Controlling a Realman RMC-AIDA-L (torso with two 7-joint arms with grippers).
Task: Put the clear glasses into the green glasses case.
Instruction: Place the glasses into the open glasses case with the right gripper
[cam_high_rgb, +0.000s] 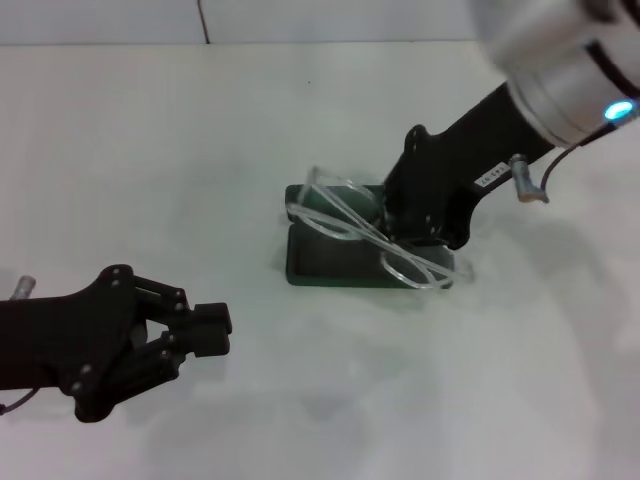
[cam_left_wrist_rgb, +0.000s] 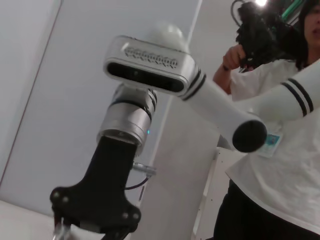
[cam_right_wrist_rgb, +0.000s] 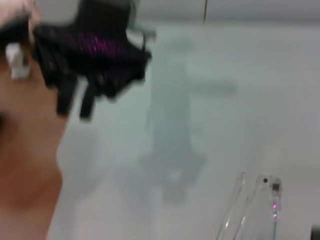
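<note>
One pair of see-through plastic clear glasses is held in the air by the right gripper above one dark green hard glasses case, near the middle of the white table. Its thin arms stick out past the case's edges. The black right gripper hangs above the case's far right side; I cannot tell how wide it is. The black left gripper hangs near the table's front left edge, pinched together, holding nothing.

Right claw hides its fingertips — and part of green glasses case.
</note>
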